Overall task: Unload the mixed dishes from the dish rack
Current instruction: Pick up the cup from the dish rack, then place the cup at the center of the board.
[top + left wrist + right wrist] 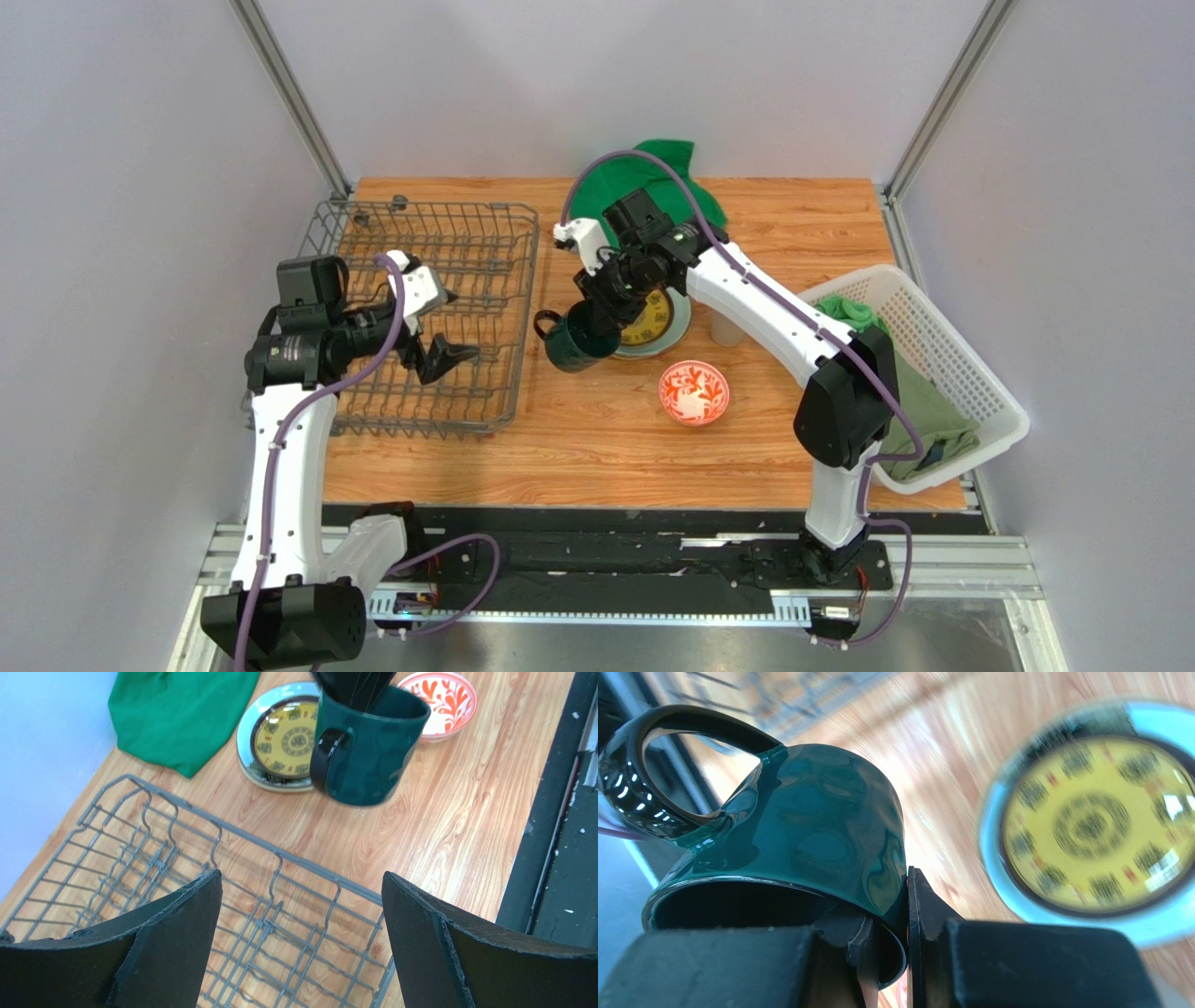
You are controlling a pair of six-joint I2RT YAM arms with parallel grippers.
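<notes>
- Right now, the rectangular grey metal wire dish rack (421, 315) sits at the left of the wooden table (561, 448).
- The left gripper (302, 882) hangs over the near right part of that rack. Its two black fingers (168, 931) are spread wide and only rack wire shows between them.
- The right gripper (906, 903) reaches in from the right. It is pinching the wall of the glossy dark teal mug (808, 826) at the rim, one finger inside and one outside.
- That mug (571, 340) is just right of the rack's right edge, with its handle (326, 752) turned towards the rack. Its base is clear of the wood.
- Just right of the mug, the small round yellow-and-dark patterned plate (295, 738) lies flat on a larger pale green plate (679, 325) on the table.
- The red-and-white patterned bowl (693, 391) stands upright on the wood, nearer than the plates and a little to their right.
- A crumpled green cloth (673, 189) lies at the far edge of the table.
- A white plastic lattice basket (968, 357) sits at the right side, with green fabric inside.
</notes>
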